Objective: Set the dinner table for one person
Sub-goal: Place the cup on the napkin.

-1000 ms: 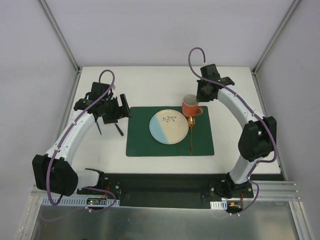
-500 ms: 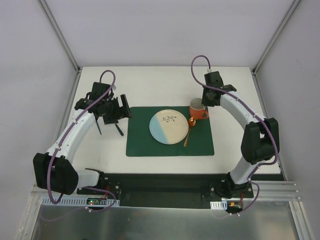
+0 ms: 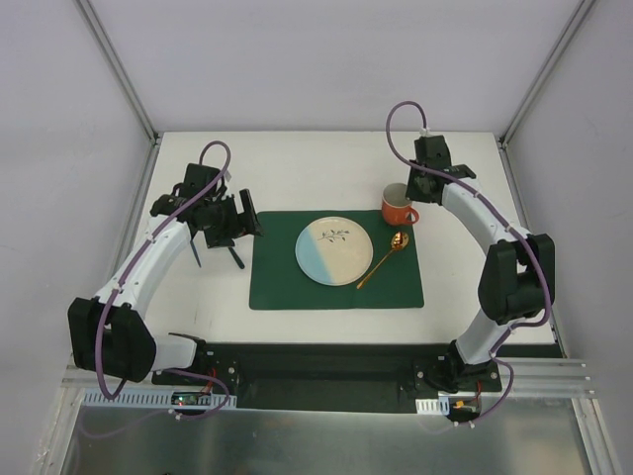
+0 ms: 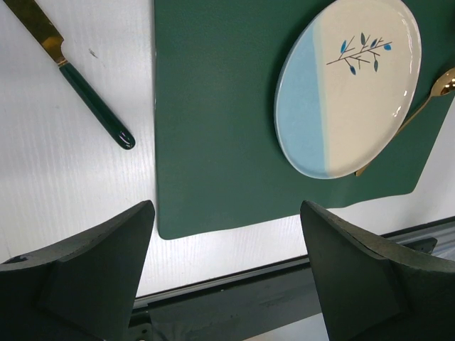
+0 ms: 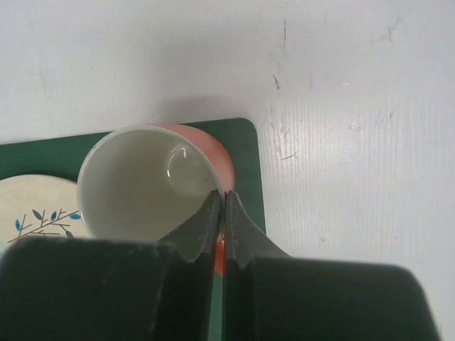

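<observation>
So the dinner table (image 3: 297, 168) is the big white matte top that fills the whole working area, running from the arm bases back to the far wall. A dark green placemat (image 3: 336, 259) lies on it, roughly in the middle and toward the near edge.

On the mat there's a round plate (image 3: 334, 251), half pale blue and half cream, with a little leafy twig painted on it. Just right of the plate lies a gold spoon (image 3: 380, 262), set diagonally with the bowl pointing to the far right. An orange-red mug (image 3: 398, 205) with a white inside is at the mat's far right corner.

The right gripper (image 5: 222, 202) is right on that mug. Its fingers are pinched down to almost nothing at the outside of the cup, with a thin strip of orange caught between them, which looks like the rim. So it's holding the mug, narrow grip. I honestly can't tell whether the mug is sitting on the mat or lifted a bit off it.

The left gripper (image 4: 226, 209) is spread wide with nothing between the fingers. It hangs over the left part of the mat near its left edge — the wrist view looks straight down at the mat, with white tabletop to the left. A knife (image 4: 78, 78) with a gold blade and a dark green handle lies on the bare table there, left of the mat and not touching it.
</observation>
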Robot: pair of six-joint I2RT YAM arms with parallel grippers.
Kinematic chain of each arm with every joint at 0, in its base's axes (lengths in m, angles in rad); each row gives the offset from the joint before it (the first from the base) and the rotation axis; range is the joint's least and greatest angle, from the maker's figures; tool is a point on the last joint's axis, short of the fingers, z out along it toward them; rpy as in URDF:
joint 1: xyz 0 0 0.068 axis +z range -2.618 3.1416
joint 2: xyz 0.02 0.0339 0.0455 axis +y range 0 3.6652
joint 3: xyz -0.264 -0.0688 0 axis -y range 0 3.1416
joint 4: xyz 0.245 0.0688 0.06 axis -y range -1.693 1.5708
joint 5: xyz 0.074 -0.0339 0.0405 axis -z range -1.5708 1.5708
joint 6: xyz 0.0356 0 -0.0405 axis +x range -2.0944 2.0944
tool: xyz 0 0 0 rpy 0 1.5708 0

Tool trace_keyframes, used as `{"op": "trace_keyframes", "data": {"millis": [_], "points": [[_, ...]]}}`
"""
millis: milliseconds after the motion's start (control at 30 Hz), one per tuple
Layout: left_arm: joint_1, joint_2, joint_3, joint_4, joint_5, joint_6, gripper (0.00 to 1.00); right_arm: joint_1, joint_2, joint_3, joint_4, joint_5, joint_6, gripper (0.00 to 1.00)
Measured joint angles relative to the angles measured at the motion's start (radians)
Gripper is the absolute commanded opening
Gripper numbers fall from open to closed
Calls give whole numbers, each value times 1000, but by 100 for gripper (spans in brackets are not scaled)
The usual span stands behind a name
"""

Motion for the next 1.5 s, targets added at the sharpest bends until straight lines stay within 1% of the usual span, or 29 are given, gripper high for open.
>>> {"op": "trace_keyframes", "data": {"millis": [200,633,1500], "points": [[0,25,0,0,0,3,84,-10,2,24,8,-2,-4,1],[0,41,1,0,0,4,84,-19,47,24,10,-20,-3,1],[0,61,6,3,0,5,84,-16,60,8,21,-41,9,1]]}}
